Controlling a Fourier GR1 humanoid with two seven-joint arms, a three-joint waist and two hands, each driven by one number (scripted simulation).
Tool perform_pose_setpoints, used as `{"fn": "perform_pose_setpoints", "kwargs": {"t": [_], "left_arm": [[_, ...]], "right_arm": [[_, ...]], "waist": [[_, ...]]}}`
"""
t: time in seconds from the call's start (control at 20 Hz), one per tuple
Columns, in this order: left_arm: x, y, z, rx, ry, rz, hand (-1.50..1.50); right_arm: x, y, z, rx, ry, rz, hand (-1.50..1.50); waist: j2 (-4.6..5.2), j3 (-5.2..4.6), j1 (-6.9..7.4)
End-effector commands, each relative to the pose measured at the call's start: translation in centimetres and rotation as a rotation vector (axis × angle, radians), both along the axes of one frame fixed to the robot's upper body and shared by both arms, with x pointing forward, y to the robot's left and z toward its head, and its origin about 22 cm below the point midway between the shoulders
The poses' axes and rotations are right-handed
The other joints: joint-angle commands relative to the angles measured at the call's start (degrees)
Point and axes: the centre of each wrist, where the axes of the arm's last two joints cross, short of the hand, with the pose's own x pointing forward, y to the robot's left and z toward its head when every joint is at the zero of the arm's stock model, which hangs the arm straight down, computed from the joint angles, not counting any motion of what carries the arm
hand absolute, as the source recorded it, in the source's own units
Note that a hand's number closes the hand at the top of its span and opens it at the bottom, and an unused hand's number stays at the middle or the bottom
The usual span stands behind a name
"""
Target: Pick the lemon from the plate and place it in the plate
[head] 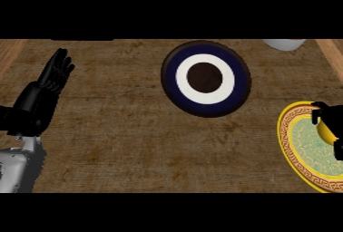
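1. Yellow lemon (326, 131) sat on the gold-rimmed plate (295, 149), right hand (333, 124) fingers curled round it.
2. Best to lift straight up, then carry it toward the blue-and-white plate (206, 78).
3. Left hand (53, 74) rested with fingers straight at the bench (134, 136) edge.

A: What carries the things?
B: A brown, mottled counter (134, 136), with paler wooden strips at its far left and far right corners.

A: What lies directly on it?
B: A dark plate (206, 78) with navy, white and brown rings, near the far edge at centre. A gold plate (299, 149) with a patterned rim and pale green middle, at the right edge, partly cut off. A white object (284, 44), at the far edge, mostly out of view.

A: Do the plates touch?
B: No; they lie apart.
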Motion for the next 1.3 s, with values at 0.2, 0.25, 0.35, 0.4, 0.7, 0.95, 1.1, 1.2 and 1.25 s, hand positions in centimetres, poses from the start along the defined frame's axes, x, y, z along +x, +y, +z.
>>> {"fn": "perform_pose_setpoints", "kwargs": {"t": [0.2,0.25,0.35,0.4,0.7,0.95,1.1,1.2,1.25], "left_arm": [[-1.2,2.8,-0.9,0.004,0.047,0.116,0.0],[-1.3,3.1,-0.9,0.004,0.051,0.146,0.0],[-1.5,3.2,-0.8,0.015,0.042,0.142,0.0],[-1.5,3.7,-0.9,0.021,0.056,0.152,0.0],[-1.5,2.5,-0.1,0.004,0.024,0.1,0.0],[-1.8,2.3,0.1,0.013,0.006,0.074,0.0],[-0.8,0.9,0.3,0.006,0.033,0.042,0.0],[-0.8,1.2,0.0,-0.007,0.022,0.045,0.0],[-2.0,1.7,-0.9,-0.002,0.016,0.035,0.0]], "right_arm": [[-5.2,0.5,-6.5,0.296,-0.172,-0.699,1.5],[-6.7,0.1,-7.7,0.324,-0.171,-0.82,1.5],[-7.5,1.9,-8.4,0.352,-0.262,-0.93,1.5],[-7.8,2.2,-8.0,0.372,-0.331,-0.958,1.5],[-10.0,10.3,-7.2,0.513,-0.581,-0.953,1.5],[-11.0,16.9,-2.5,0.62,-0.796,-0.79,1.5],[-11.1,20.3,2.1,0.739,-0.944,-0.672,1.5],[-12.3,22.2,3.7,0.777,-0.993,-0.626,1.5],[-13.2,22.8,4.4,0.793,-0.995,-0.631,1.5]], "waist": [[-2.19,0.48,-8.04],[-2.44,0.66,-10.03],[-2.16,0.28,-8.79],[-2.2,0.1,-9.17],[-1.56,0.03,-5.94],[-1.19,0.02,-3.64],[-0.84,0.1,-3.61],[-0.56,0.17,-2.38],[-0.58,0.18,-1.46]]}}
